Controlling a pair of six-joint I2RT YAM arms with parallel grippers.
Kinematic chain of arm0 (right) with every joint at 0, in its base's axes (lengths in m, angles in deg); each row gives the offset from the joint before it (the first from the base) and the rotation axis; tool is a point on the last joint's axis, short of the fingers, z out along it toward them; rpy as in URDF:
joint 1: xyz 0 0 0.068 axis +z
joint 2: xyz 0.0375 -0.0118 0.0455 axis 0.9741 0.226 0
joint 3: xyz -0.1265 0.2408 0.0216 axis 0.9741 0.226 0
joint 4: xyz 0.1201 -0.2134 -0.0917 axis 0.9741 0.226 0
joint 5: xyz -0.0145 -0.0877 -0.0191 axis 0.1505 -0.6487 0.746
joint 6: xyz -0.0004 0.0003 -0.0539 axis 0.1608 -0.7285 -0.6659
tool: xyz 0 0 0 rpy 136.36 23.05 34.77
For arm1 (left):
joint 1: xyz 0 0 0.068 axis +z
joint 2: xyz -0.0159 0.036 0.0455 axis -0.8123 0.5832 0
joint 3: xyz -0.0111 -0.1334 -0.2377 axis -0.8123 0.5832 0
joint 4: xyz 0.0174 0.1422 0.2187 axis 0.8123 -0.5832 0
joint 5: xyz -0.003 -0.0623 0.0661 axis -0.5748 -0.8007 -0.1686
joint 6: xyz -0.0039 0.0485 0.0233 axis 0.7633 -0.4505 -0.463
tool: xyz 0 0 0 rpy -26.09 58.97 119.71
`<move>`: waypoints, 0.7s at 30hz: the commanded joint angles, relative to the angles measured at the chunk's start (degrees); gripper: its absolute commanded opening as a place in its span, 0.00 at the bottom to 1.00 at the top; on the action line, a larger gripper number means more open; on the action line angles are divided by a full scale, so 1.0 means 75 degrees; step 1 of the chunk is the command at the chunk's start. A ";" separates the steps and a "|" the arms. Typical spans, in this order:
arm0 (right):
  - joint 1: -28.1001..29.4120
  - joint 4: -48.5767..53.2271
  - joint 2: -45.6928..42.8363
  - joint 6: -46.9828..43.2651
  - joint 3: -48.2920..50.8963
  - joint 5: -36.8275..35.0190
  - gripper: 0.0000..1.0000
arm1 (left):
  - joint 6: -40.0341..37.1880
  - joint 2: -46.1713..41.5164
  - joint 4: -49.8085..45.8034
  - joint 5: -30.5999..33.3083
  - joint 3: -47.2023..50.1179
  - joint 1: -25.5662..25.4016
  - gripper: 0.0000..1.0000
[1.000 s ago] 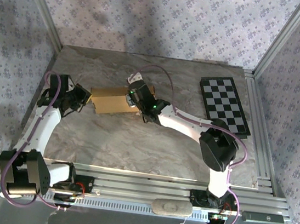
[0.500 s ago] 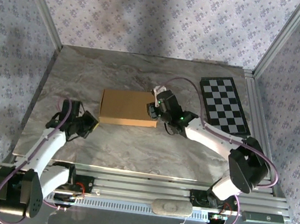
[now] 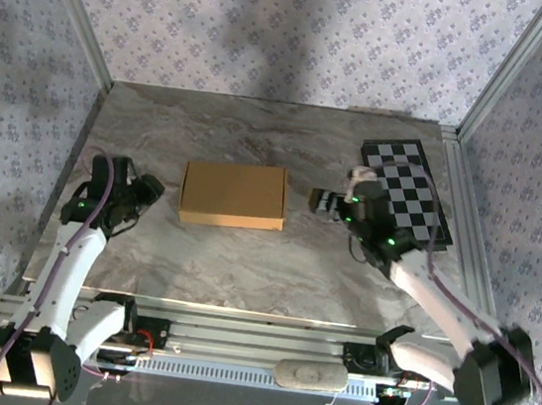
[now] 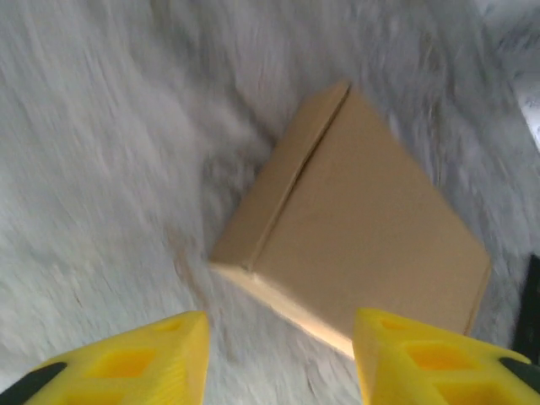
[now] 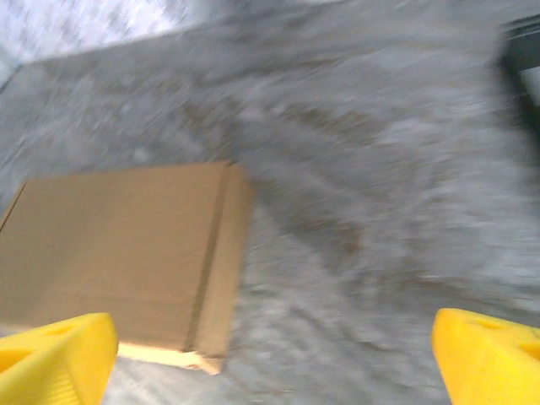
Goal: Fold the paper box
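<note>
Jaws spread on both sides, and neither pair holds anything. Seen from above, the left gripper [image 3: 143, 191] sits at the middle left of the frame and the right gripper [image 3: 323, 202] just right of centre, both over a grey marbled counter [image 3: 242, 269].

Between the two grippers lies the paper box [image 3: 233, 195], a plain tan cardboard box. It is closed, shallow and rectangular, lying flat on the counter a little left of centre with its long sides running across the frame. Neither gripper touches it: the left one is off its left end and the right one off its right end, each with bare counter between.

A black-and-white checkerboard [image 3: 407, 191] lies flat at the upper right of the counter, and the right arm crosses its lower left corner.

From the left wrist camera, two yellow fingers [image 4: 126, 363] sit at the bottom edge with a clear gap at the left gripper [image 4: 283, 354], and the box [image 4: 363, 228] fills the centre and right, turned at an angle. The picture is blurred.

From the right wrist camera, the yellow fingers [image 5: 51, 354] stand in the two bottom corners, far apart, around the right gripper [image 5: 270, 354]. The box [image 5: 118, 253] lies at the lower left, also blurred.
</note>
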 commanded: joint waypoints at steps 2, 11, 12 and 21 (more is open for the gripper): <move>-0.0410 0.0968 -0.2572 -0.0122 0.0913 -0.2257 0.99 | -0.1608 -0.0420 0.0258 0.0746 0.0366 0.0180 1.00; -0.1822 -0.2326 -0.3709 -0.2731 0.3981 -0.2849 0.99 | -0.2803 -0.1072 0.3590 0.3321 0.2545 0.0155 1.00; -0.2019 -0.2531 -0.3366 -0.2699 0.4027 -0.2655 0.99 | -0.3183 -0.1134 0.4361 0.3301 0.2924 0.0162 1.00; -0.3325 -0.6656 0.0725 -0.3367 0.4107 -0.0786 0.99 | -0.4675 0.1386 0.8604 0.2533 0.3984 0.0647 1.00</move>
